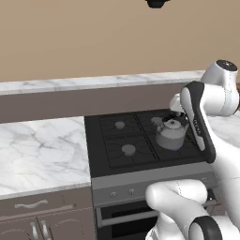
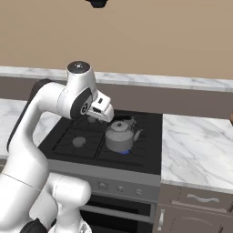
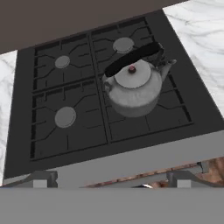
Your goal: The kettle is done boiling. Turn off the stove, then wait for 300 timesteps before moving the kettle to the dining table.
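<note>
The claw (image 2: 105,113) hangs released and empty above the stove (image 2: 82,132), its jaws spread wide. It sits in front of the kettle (image 2: 120,136) and higher up, apart from it and from every knob.

The kettle stands upright on the front burner nearest the marble table (image 2: 195,145) at the robot's right. In the hand view its black handle (image 3: 131,59) arches over the knobbed lid (image 3: 132,74), spout pointing toward that table. A small blue glow under the kettle's base (image 2: 124,152) suggests the flame is lit.

Judgement: the first step, turning off the stove, appears not yet done. The next move calls for bringing the claw down to the grey front panel, where small knobs (image 1: 122,192) sit in a row, and turning the one serving the kettle's burner. Which knob that is cannot be told. The wait and the lift by the handle come afterwards.

No brand, label or writing is legible on kettle, stove or table.
</note>
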